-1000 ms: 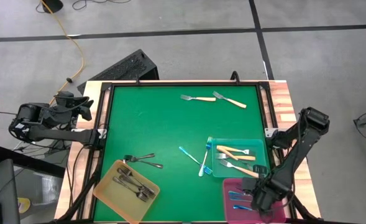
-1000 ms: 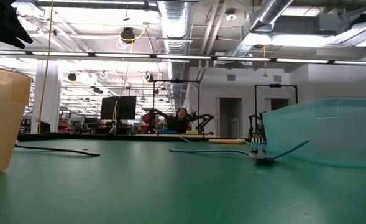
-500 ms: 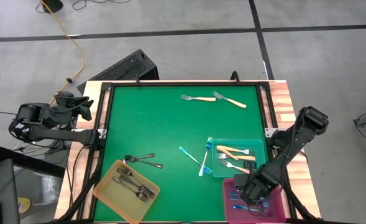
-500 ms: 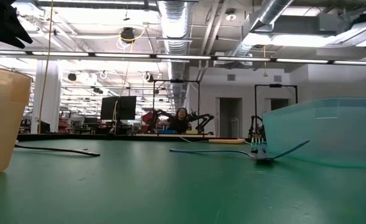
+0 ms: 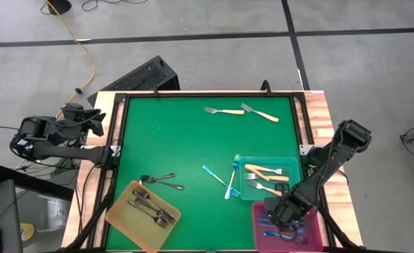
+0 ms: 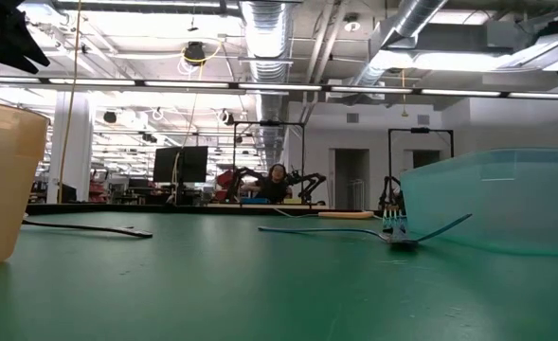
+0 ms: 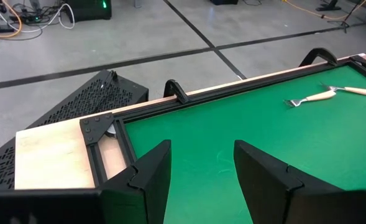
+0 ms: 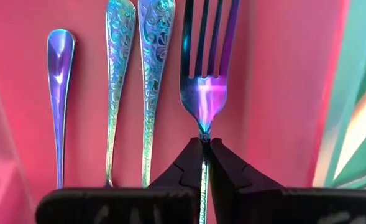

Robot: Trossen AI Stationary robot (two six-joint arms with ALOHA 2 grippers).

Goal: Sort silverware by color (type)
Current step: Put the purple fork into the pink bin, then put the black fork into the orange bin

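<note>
My right gripper (image 5: 282, 213) hangs over the pink tray (image 5: 312, 237) at the table's near right corner, shut on an iridescent blue-purple fork (image 8: 205, 74). Three more iridescent pieces (image 8: 117, 74) lie flat on the tray floor beside it. Two blue forks (image 5: 222, 178) lie on the green mat, and one shows in the low view (image 6: 392, 232). Cream-handled forks lie in the teal tray (image 5: 246, 191), and two more (image 5: 240, 111) lie near the far edge. Dark-grey forks fill the yellow tray (image 5: 122, 199), with two (image 5: 162, 181) on the mat beside it. My left gripper (image 7: 201, 168) is open, parked off the table's left edge. My right gripper pinches the iridescent fork by the neck of its handle (image 8: 203, 134), just behind the head, between the two fingertips (image 8: 220, 158). The fingers lie along the fork, and its tines point away from them over the pink tray floor. Whether the fork touches the tray, I cannot tell.
A raised black frame (image 5: 120, 133) borders the green mat. The teal tray stands directly on the far side of the pink tray, close to my right arm. The mat's middle and far left (image 5: 164, 133) hold nothing. A person sits far back in the room (image 6: 277, 175).
My right gripper moved toward the table's left and slightly toward the far edge over the pink tray, staying shut on the fork. It then held still.
</note>
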